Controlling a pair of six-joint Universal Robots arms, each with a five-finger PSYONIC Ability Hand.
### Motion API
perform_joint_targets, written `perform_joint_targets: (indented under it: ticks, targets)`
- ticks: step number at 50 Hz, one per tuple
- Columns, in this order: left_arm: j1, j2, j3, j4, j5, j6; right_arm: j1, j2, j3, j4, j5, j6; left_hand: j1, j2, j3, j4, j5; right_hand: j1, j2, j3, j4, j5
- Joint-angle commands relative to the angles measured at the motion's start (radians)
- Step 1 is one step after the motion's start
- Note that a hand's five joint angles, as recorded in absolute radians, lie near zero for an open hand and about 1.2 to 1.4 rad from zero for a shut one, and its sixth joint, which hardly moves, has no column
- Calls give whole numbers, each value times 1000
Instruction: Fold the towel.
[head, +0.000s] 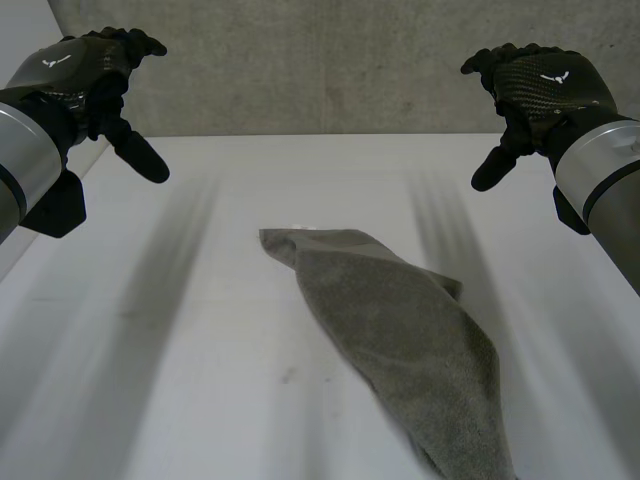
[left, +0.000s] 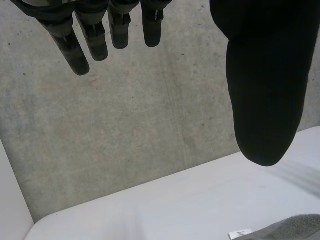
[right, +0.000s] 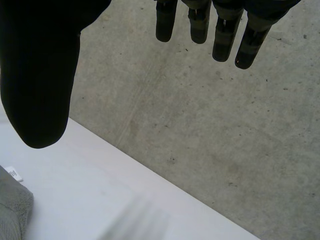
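Towel (head: 400, 340) lies bunched in a slanting strip on the white surface (head: 170, 380), nearer the right arm. Left hand (head: 85, 70) and right hand (head: 540, 85) hover well above it, fingers (left: 75, 55) loosely open and empty. Folding seems not yet begun; the next move calls for reaching down to its corners

A bare grey concrete wall (head: 330, 70), mottled and finely pitted, stands behind a white table (head: 200, 350). The table's far edge runs just beside the wall's foot.
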Motion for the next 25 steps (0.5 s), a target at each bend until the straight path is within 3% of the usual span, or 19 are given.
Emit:
perform_joint_targets:
  ticks: [1,7,15,17,25]
  targets:
    - [1,-4,-10,1,2,2,0,1,-5,6,0,-12,5,11,9,8,-23,-6,5,7,0,-54]
    - [-1,-38,-27,41,34,6,-2,3,-4,39,20,-66,20,26,23,23,-9,-6,5,7,0,-54]
    - [-22,-194,-59,186,199,12,-15,4,108,43,23,-35,43,49,47,46,15,-6,5,7,0,-54]
    - [-57,-280,-47,209,265,14,-17,4,143,43,22,-16,55,61,58,58,27,-6,5,7,0,-54]
    - [-160,-520,71,247,353,79,-80,4,326,34,2,43,58,64,62,61,30,-6,5,7,0,-54]
